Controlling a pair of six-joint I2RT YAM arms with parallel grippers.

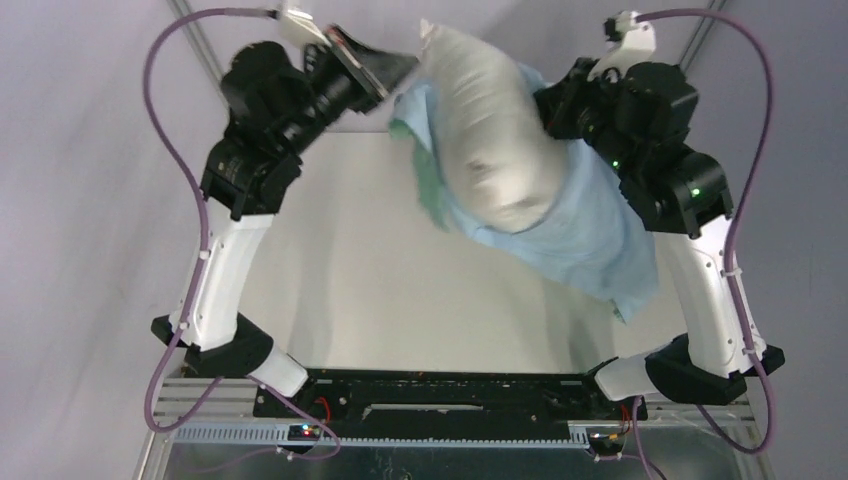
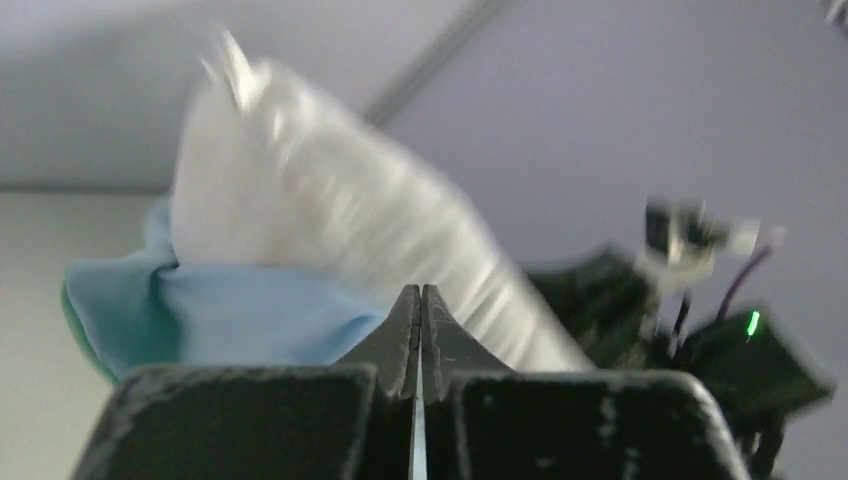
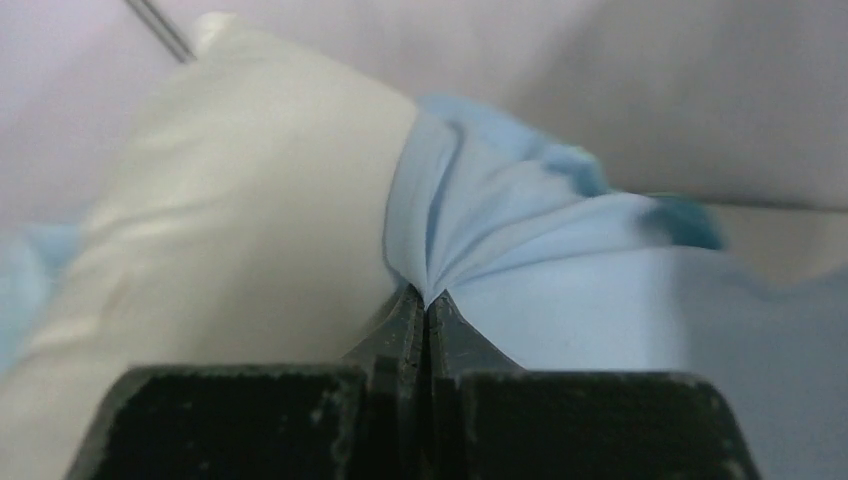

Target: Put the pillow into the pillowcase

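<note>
The off-white pillow (image 1: pixel 490 130) hangs raised above the table, motion-blurred, its lower part inside the light blue pillowcase (image 1: pixel 590 235), whose greenish inner side shows at the left rim. My right gripper (image 3: pixel 427 298) is shut on a pinched fold of the pillowcase (image 3: pixel 600 280) beside the pillow (image 3: pixel 220 220); in the top view its tips are hidden behind the pillow. My left gripper (image 1: pixel 408 65) is shut with nothing between its jaws, just left of the pillow's top end. In the left wrist view its tips (image 2: pixel 420 292) are in front of the pillow (image 2: pixel 330 210) and pillowcase (image 2: pixel 230 310).
The white table (image 1: pixel 350 270) lies under both raised arms. The pillowcase's closed end droops toward the right arm's base (image 1: pixel 700 360). The right arm (image 2: pixel 700 330) shows behind the pillow in the left wrist view. Grey walls stand at the back.
</note>
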